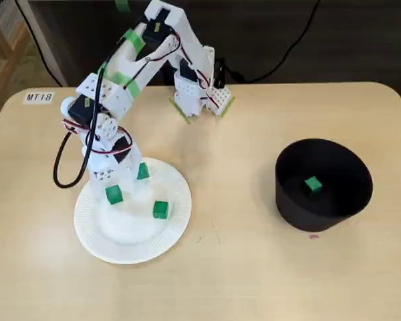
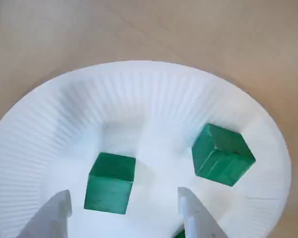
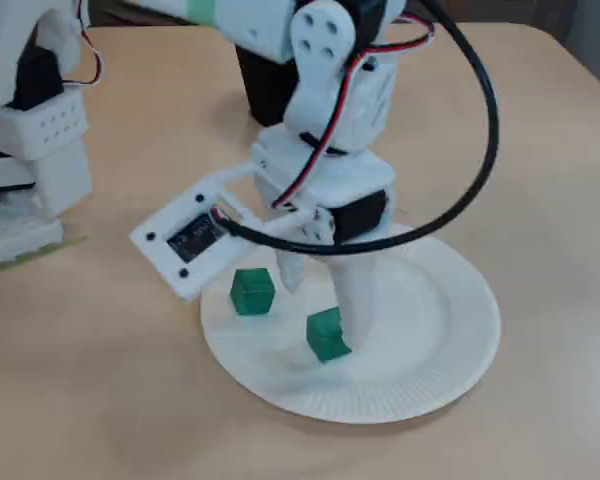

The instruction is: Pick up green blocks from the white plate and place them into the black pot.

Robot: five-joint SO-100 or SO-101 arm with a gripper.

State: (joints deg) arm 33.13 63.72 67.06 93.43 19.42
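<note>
3 small green cube blocks (image 1: 160, 209) lie on the round white paper plate (image 1: 120, 244). 1 is near its left rim, 1 near its far rim and 1 near its centre, while a 4th green cube (image 1: 313, 184) rests inside the round black pot (image 1: 291, 200) towards the right edge of the pale wooden desk (image 1: 240, 267). The white two-finger claw (image 2: 123, 192) hangs over the plate's left side with its fingers spread, and the wrist view shows the left-rim block (image 2: 110, 182) in the gap between them, apart from both.
</note>
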